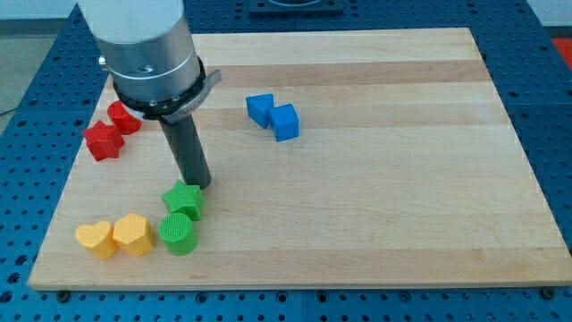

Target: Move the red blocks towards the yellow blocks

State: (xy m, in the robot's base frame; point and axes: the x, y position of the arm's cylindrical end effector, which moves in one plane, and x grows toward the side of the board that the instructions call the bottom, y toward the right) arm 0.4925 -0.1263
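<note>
On the pale wooden bench (375, 179) you can count eight small plastic blocks, two of each colour: red, yellow, green and blue.

The red star-shaped block (103, 140) and the red round block (123, 117) touch each other near the bench's left edge, the round one toward the view's top. The yellow heart-shaped block and the yellow hexagonal block sit side by side near the bottom-left corner, well below the red pair.

My tip (198, 185) is the lower end of a dark rod; there are no fingers on this arm, so nothing is grasped. The tip stands to the right of the red blocks and lower in the view, apart from them. It is just above the green star-shaped block (184, 199), almost touching it. The green round block (177, 233) sits below that star, beside the yellow hexagon.

The blue triangular block and the blue cube-like block (260, 108) (285, 122) touch each other further right, toward the top.
</note>
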